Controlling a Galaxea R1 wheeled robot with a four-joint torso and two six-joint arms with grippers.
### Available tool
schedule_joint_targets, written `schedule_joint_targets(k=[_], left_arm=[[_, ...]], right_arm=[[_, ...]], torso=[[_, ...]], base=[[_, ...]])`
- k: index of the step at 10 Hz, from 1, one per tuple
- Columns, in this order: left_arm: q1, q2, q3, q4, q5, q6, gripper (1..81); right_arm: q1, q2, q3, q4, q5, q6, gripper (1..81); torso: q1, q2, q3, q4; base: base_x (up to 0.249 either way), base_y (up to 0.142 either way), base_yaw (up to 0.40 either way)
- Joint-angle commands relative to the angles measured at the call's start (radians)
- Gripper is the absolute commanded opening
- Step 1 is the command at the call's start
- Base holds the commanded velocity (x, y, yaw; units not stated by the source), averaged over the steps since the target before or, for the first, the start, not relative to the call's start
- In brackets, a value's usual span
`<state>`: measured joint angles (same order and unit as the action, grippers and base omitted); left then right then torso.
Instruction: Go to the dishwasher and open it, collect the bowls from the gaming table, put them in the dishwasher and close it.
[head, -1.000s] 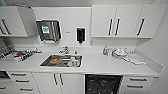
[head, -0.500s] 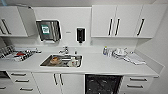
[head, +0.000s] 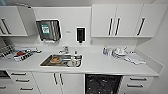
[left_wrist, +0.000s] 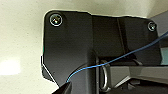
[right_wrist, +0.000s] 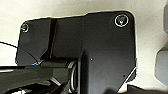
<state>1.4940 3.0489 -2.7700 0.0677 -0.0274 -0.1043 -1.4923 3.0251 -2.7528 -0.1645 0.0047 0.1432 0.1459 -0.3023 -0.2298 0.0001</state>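
Note:
The dishwasher (head: 103, 84) appears as a dark, cabinet-wide front under the white counter (head: 100, 65), right of the sink, between white cabinet doors and a stack of drawers. I cannot tell from here whether its door is open. I face it from a short way off, a little left of it. The bowls and the gaming table are out of view. Both wrist views look down along my own dark plate onto a pale surface.
A steel sink (head: 61, 60) with dishes in it is set into the counter. A dish rack (head: 17, 53) stands at the left and white crockery (head: 119, 52) at the right. White wall cabinets (head: 117, 21) hang above, with a paper dispenser (head: 48, 30) and a soap dispenser (head: 80, 34).

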Motion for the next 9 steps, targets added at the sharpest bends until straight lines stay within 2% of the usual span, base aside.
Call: schedule_joint_targets(k=[1, 2, 4, 6, 9], left_arm=[[-0.038, 0.002, -0.002, 0.003, 0.055, 0.006, 81.1], [-0.037, 0.002, -0.002, 0.003, 0.055, 0.006, 81.1], [-0.037, 0.002, -0.002, 0.006, 0.055, 0.006, 81.1], [-0.037, 0.004, -0.002, 0.006, 0.055, 0.006, 81.1], [-0.038, 0.005, -0.002, 0.006, 0.055, 0.006, 81.1]], right_arm=[[0.043, 0.002, 0.001, 0.011, -0.055, -0.004, 81.1], [0.045, 0.002, 0.001, 0.011, -0.054, -0.004, 81.1], [0.043, 0.0, 0.001, 0.011, -0.054, -0.004, 81.1], [0.045, 0.0, 0.001, 0.011, -0.054, -0.004, 81.1], [0.045, -0.001, 0.001, 0.011, -0.054, -0.004, 81.1]], torso=[[-0.064, 0.099, 0.0, 0.0], [-0.017, 0.027, 0.0, 0.0], [-0.05, 0.079, 0.0, 0.0], [-0.059, 0.091, 0.0, 0.0], [-0.057, 0.087, 0.058, 0.0]], base=[[0.0, 0.0, 0.0], [0.0, 0.0, 0.0], [0.0, 0.0, 0.0], [0.0, 0.0, 0.0], [0.0, 0.0, 0.0]])
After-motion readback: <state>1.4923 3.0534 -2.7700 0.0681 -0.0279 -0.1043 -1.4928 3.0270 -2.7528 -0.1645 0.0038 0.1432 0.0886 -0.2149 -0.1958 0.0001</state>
